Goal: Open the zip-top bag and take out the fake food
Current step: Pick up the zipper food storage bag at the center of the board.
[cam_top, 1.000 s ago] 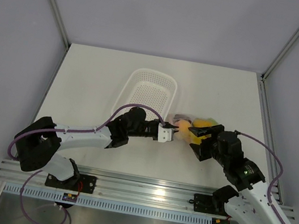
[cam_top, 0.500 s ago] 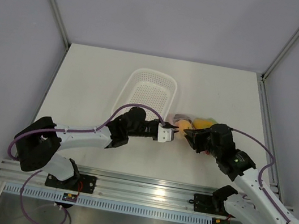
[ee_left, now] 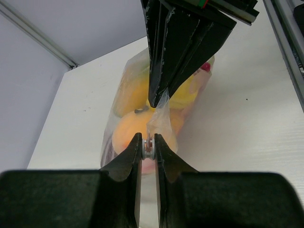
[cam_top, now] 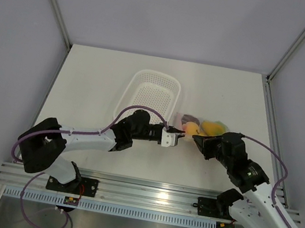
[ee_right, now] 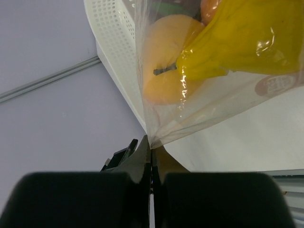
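Zip-top bag [cam_top: 208,125], clear crinkly plastic, beside white perforated basket [cam_top: 158,73]: your left end effector [ee_left: 148,143] and right end effector [ee_right: 151,145] clench its film, presumably to part it.

You have the left gripper [cam_top: 180,133] and the right gripper [cam_top: 195,137] nose to nose at the near edge of the zip-top bag [cam_top: 204,126], both pinched on its plastic, so nothing passes between them. The white basket [cam_top: 153,91] stands just beside the bag on its left, blocking that side. Bare table [cam_top: 232,95] lies open beyond the bag and to its right, up to the frame rail [cam_top: 270,119].
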`<state>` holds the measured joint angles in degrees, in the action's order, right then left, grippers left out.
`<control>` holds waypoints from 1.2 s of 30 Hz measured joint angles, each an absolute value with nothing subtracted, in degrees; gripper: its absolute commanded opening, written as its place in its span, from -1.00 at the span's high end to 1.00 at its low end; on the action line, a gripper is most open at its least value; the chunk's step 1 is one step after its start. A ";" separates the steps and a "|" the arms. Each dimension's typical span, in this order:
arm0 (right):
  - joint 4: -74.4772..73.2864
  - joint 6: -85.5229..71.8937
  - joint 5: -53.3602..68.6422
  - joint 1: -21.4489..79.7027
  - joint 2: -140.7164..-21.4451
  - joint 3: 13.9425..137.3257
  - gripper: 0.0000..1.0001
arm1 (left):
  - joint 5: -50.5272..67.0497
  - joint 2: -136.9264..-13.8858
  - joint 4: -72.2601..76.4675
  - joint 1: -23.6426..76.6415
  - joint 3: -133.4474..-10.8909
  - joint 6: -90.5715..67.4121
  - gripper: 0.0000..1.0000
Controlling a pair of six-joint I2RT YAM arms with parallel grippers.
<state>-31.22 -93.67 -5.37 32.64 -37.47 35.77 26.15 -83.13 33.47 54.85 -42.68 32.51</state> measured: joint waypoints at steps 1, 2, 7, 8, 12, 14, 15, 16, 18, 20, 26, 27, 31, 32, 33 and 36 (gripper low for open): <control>-31.68 -93.62 -5.39 32.64 -36.91 35.77 1.00 | 26.39 -83.33 33.67 54.89 -42.68 32.49 0.92; -32.25 -93.45 -5.37 32.64 -36.36 35.79 1.00 | 26.63 -83.57 33.98 54.98 -42.68 32.49 0.92; -33.45 -92.86 -5.30 32.64 -35.35 36.01 0.98 | 27.24 -84.47 34.63 55.07 -42.76 32.45 0.91; -33.69 -92.75 -5.30 32.64 -35.27 36.03 0.86 | 27.27 -84.49 34.68 55.07 -42.76 32.42 0.91; -34.06 -92.33 -5.34 32.64 -34.76 36.05 0.19 | 27.14 -84.49 34.59 54.96 -42.76 32.32 0.91; -33.63 -91.92 -5.08 32.64 -34.65 36.05 0.13 | 26.96 -84.49 34.04 54.74 -42.76 32.23 0.91; -33.26 -91.90 -4.93 32.64 -34.81 36.05 0.11 | 26.83 -84.49 33.93 54.65 -42.76 32.23 0.91; -32.82 -91.92 -4.82 32.64 -35.07 36.07 0.08 | 26.76 -84.49 33.95 54.63 -42.76 32.23 0.91; -32.32 -91.92 -4.45 32.64 -36.16 36.23 0.04 | 26.52 -84.49 33.93 54.65 -42.76 32.23 0.91; -31.81 -91.88 -3.75 32.64 -37.58 36.36 0.02 | 26.33 -84.49 33.95 54.70 -42.76 32.25 0.91; -31.00 -92.55 -3.36 32.64 -39.00 36.36 0.01 | 26.04 -84.49 33.93 54.70 -42.76 32.27 0.91; -30.85 -92.79 -3.36 32.64 -39.03 36.36 0.01 | 25.98 -84.49 33.93 54.72 -42.76 32.27 0.91; -29.93 -93.34 -3.31 32.64 -39.97 36.36 0.06 | 25.67 -84.49 33.89 54.87 -42.76 32.32 0.91; -29.76 -93.41 -3.31 32.64 -40.42 36.38 0.08 | 25.56 -84.49 33.87 54.92 -42.76 32.32 0.91; -29.61 -93.47 -3.31 32.64 -40.95 36.42 0.09 | 25.47 -84.49 33.87 54.92 -42.76 32.34 0.92; -29.47 -93.51 -3.31 32.64 -42.35 36.42 0.22 | 25.32 -84.49 33.67 54.98 -42.76 32.49 0.92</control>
<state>-29.47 -93.51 -3.31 32.64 -42.35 36.42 25.32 -84.49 33.67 54.98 -42.76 32.49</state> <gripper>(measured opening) 0.419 0.140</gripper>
